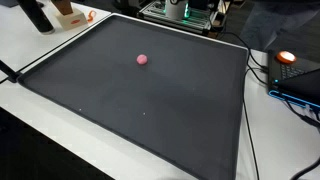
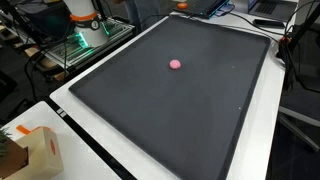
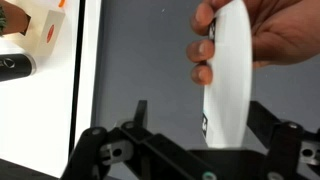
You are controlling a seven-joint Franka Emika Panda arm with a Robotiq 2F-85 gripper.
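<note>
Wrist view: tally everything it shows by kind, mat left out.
Hand: 1
White disc: 1
Gripper: 1
Box: 1
Black object: 1
Potted plant: 1
Total: 6

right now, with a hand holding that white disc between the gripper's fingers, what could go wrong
1. The hand grips the white disc just beyond the open gripper; closing now might pinch skin.
2. The disc sits off centre, nearer one finger, so a grip may catch only its edge and slip.
3. If dropped, it could roll across the dark mat.
</note>
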